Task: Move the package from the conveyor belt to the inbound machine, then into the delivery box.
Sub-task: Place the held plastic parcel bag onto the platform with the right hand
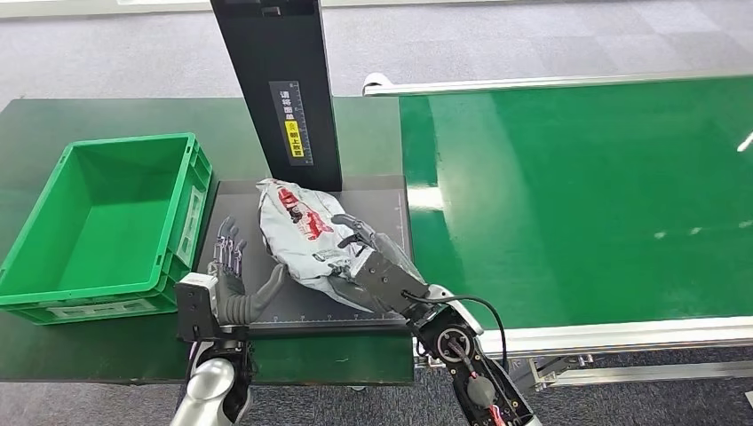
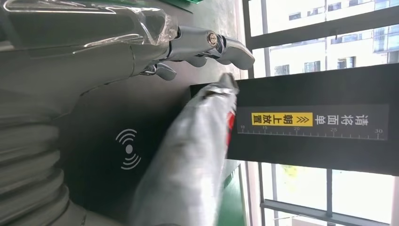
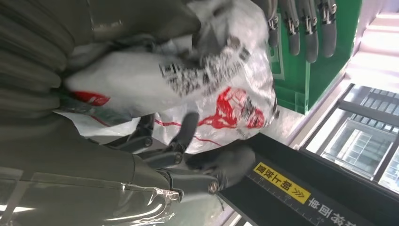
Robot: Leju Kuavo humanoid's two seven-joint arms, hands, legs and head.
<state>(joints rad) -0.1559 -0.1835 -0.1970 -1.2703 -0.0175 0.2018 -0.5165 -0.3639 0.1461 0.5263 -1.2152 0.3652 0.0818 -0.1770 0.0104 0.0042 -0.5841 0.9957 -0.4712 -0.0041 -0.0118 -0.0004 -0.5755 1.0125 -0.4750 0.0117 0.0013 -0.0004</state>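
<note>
The package (image 1: pixel 297 226), a grey-white plastic mailer with red print and a barcode label, lies on the inbound machine's black platform (image 1: pixel 386 200) in front of its black post (image 1: pixel 284 89). My right hand (image 1: pixel 373 266) grips the package's near end, fingers curled over the top; up close the mailer (image 3: pixel 188 80) sits between the fingers (image 3: pixel 183 136) and the palm. My left hand (image 1: pixel 233 271) stands open on the platform just left of the package, fingers up and thumb pointing toward it. In the left wrist view the package (image 2: pixel 188 160) lies beside those fingers (image 2: pixel 207 44) without touching them.
An empty green crate (image 1: pixel 53 293) stands left of the platform, close to my left hand. The green conveyor belt (image 1: pixel 577 195) runs along the right, with a metal rail at its near edge (image 1: pixel 622 333). The post rises right behind the package.
</note>
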